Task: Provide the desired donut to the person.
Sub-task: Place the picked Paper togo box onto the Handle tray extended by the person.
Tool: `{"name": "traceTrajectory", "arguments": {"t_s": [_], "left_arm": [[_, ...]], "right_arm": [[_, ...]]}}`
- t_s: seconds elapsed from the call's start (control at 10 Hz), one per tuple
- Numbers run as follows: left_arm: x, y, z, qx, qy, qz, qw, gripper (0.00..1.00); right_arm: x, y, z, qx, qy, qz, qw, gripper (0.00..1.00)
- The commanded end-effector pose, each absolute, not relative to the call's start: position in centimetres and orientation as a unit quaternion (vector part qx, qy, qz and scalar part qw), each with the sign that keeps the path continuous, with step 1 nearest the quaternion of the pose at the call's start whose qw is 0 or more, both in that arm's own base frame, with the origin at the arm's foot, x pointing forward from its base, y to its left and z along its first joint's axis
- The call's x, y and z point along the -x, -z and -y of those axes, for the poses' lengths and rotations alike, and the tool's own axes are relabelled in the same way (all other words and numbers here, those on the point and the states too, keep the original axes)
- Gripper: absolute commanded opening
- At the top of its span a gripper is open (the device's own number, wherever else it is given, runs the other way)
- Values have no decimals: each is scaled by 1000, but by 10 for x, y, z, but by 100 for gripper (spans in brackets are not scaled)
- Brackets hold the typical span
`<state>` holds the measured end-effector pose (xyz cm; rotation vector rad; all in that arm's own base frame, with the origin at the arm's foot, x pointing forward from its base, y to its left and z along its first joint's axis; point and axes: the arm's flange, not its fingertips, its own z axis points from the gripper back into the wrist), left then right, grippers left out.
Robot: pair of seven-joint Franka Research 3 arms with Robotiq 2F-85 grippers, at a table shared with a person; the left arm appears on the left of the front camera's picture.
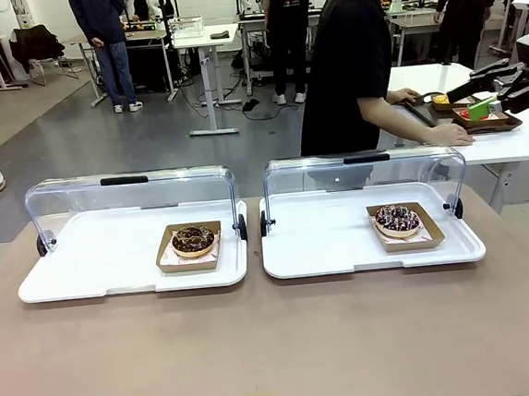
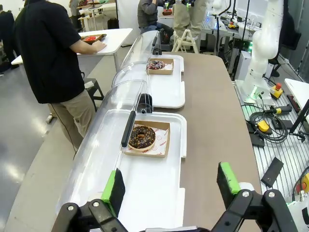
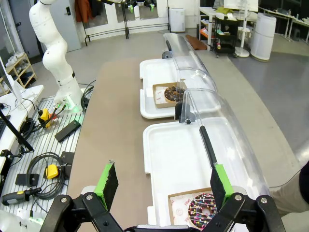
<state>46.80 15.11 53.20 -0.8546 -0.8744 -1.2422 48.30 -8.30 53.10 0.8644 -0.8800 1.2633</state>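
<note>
Left wrist view: left gripper [image 2: 170, 186] open, chocolate donut [image 2: 142, 137] ahead. Right gripper [image 3: 161, 182] open over tray [image 3: 166, 159]; sprinkled donut [image 3: 205, 211] near its right finger, partly hidden. Person [image 1: 345, 61] turned away, probably busy.

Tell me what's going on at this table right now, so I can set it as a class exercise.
Nothing is being handled yet. Two white trays with raised clear lids each hold one donut: a chocolate donut on the left tray, a sprinkled donut on the right tray. The person faces a side table. The left gripper and right gripper hover open.
</note>
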Motion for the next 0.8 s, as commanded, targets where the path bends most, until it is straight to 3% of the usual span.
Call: {"name": "traceTrajectory", "arguments": {"t_s": [0.0,0.7], "left_arm": [[-465,-533,-150,374,541,386,647,100],[-465,-533,-150,374,541,386,647,100]], "right_arm": [[-482,-532,81,-381,-553,384,634,100],[-482,-532,81,-381,-553,384,634,100]]}}
